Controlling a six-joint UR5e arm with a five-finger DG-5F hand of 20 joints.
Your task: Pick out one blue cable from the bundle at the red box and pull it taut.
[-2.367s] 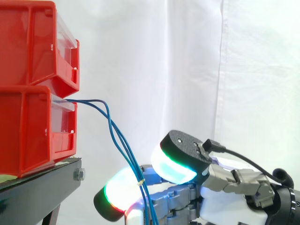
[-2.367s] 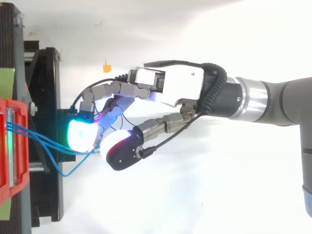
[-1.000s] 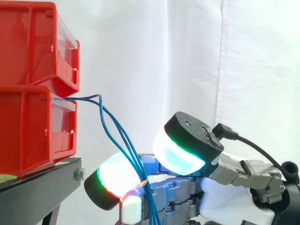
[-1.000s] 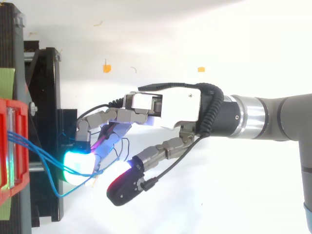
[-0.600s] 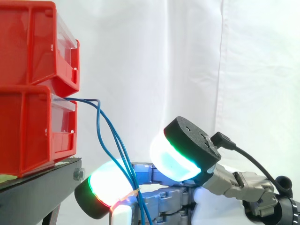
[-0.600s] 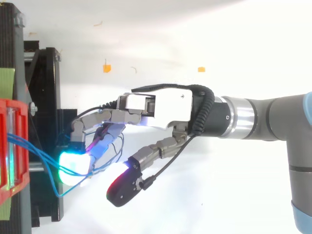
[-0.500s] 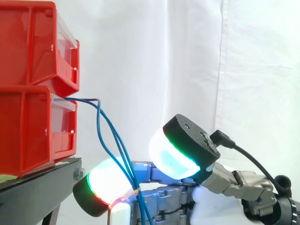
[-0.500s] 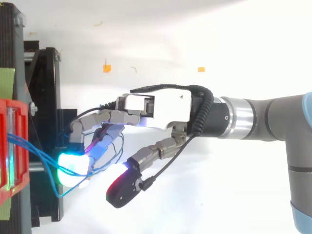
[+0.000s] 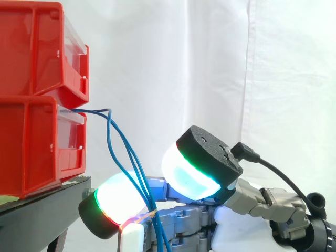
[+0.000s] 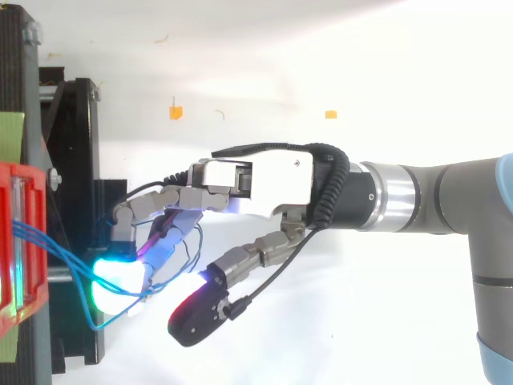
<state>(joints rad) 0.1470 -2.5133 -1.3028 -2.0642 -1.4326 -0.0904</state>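
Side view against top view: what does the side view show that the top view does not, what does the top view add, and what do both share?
From the side: two red bins stacked, the upper bin above the lower bin. The blue cables leave the lower bin's front and sag downward, with a yellow tie round them. From above: the arm reaching in from the right, two small orange marks on the white surface, and the cables running sideways from bin to hand. Shared: red bin, cables, hand and black stand.

No text, label or number can be read.
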